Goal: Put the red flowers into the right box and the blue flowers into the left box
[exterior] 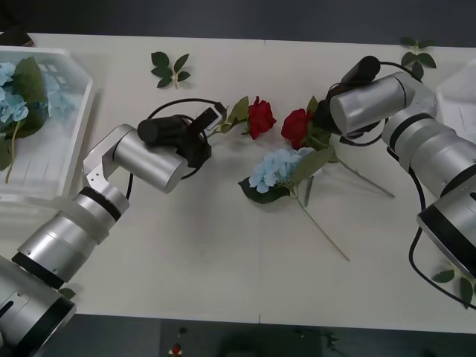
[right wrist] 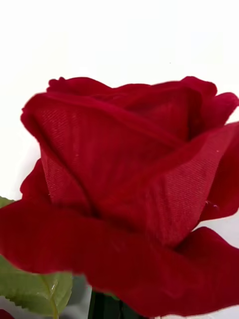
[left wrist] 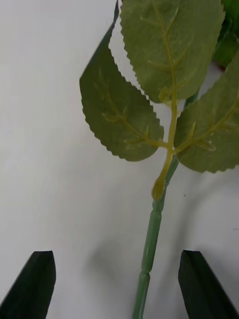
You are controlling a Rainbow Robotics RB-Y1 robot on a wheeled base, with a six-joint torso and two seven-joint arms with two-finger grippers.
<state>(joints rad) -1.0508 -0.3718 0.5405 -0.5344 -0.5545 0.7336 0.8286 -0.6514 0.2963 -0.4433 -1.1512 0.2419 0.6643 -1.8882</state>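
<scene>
Left gripper (left wrist: 119, 284): spread wide, its two black fingers (left wrist: 32, 281) standing either side of a green rose stem (left wrist: 149, 254) without touching it; in the front view it sits mid-table at the stem end of the left-hand rose. My reading is that it straddles the stem so that closing would pinch it.
Left-hand red rose (exterior: 261, 117): lies flat on the white table (exterior: 186, 260), bloom pointing toward the other rose, its leaves (left wrist: 149, 99) fanned just ahead of the open fingers.
Right gripper (exterior: 321, 123): hidden under its own wrist in the front view, but it is shut. It is at the second red rose (exterior: 296, 128), whose bloom sits very close before the right wrist camera; that closeness suggests the arm is at, or holding, this flower's stem.
Blue flower on the table (exterior: 274, 168): pale cluster with dark leaves and a long stem (exterior: 323, 232) trailing toward the robot; it lies just beside the second rose, their leaves appearing to overlap, so lifting one may drag the other.
Left box (exterior: 71, 141): white slotted basket at the table's left end, already holding blue flowers (exterior: 15, 93).
Right box (exterior: 457, 93): a white edge at the far right of the table, well apart from both roses.
Leaf sprigs (exterior: 169, 69): loose greenery near the far edge, not part of the sorting.
Writing: no brand, label or lettering can be read anywhere.
</scene>
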